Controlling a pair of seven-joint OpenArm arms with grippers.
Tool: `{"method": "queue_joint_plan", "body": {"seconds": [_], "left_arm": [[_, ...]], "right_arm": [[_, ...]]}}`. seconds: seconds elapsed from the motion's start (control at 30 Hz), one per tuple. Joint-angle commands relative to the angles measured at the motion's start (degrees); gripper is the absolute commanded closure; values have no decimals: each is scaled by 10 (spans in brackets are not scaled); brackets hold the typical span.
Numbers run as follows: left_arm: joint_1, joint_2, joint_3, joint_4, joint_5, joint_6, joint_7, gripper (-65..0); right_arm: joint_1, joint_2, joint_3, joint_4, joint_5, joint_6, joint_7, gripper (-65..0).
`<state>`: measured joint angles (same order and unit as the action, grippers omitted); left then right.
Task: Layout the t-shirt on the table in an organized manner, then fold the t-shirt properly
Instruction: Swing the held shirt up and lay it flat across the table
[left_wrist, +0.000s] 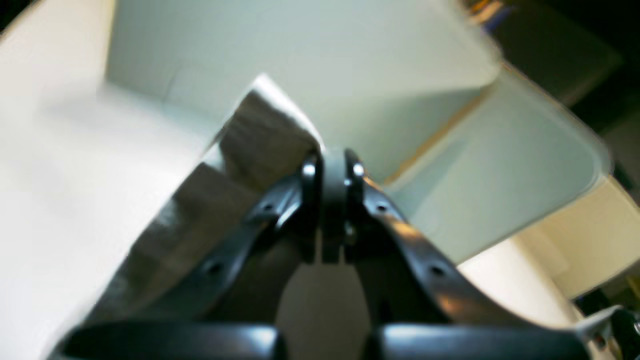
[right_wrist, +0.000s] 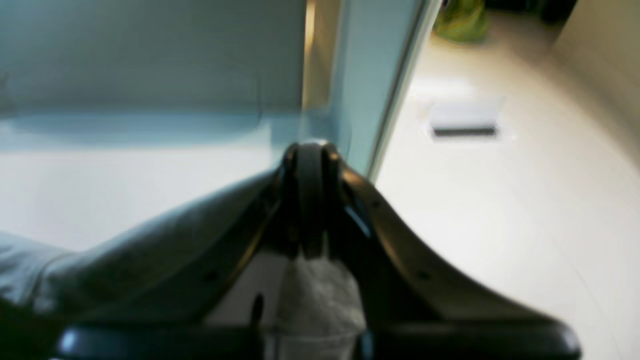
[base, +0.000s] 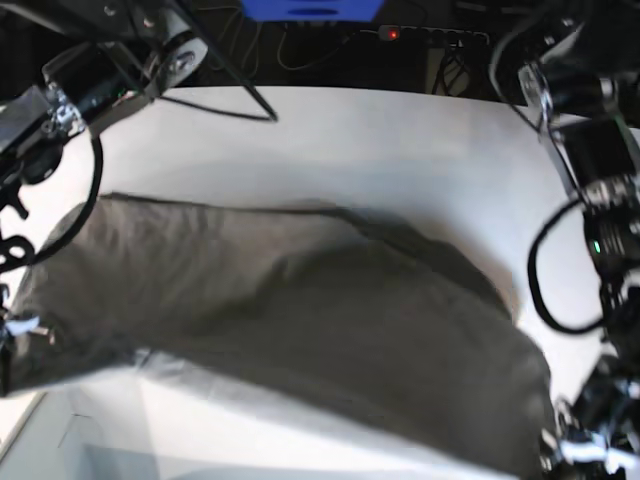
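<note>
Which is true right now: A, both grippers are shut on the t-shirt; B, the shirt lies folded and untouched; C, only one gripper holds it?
A: the left gripper and the right gripper each pinch the t-shirt, which spans between them over the table.

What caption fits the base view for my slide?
Both arms lift the grey t-shirt stretched above the white table, left gripper and right gripper shut on its edge.

White table (base: 400, 140); grey t-shirt (base: 300, 320) held up above it by both grippers.
</note>
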<state>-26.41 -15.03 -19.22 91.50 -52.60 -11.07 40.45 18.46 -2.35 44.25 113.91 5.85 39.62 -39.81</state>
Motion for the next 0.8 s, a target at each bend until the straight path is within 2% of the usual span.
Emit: {"method": "queue_joint_plan", "body": {"seconds": [0.0, 0.13, 0.3, 0.37, 0.47, 0.57, 0.77], "left_arm": [[-40, -17, 10, 0, -5, -3, -13, -2], [-134, -48, 63, -36, -11, -3, -13, -2], [-221, -60, 113, -51, -12, -3, -13, -2], [-243, -61, 121, -51, -12, -3, -13, -2], [-258, -85, 120, -50, -19, -3, -13, -2], [-271, -110, 118, -52, -57, -3, -13, -2], [-278, -151, 116, -28, -100, -3, -13, -2]], "right_arm": [[26, 7, -3, 11, 11, 4, 21, 0], [86, 17, -4, 12, 13, 4, 21, 0], [170, 20, -4, 13, 12, 4, 21, 0], [200, 34, -6, 13, 13, 4, 21, 0], [232, 55, -42, 13, 13, 4, 21, 0], [258, 82, -80, 13, 14, 4, 21, 0], [308, 82, -104, 17, 14, 4, 21, 0]]}}
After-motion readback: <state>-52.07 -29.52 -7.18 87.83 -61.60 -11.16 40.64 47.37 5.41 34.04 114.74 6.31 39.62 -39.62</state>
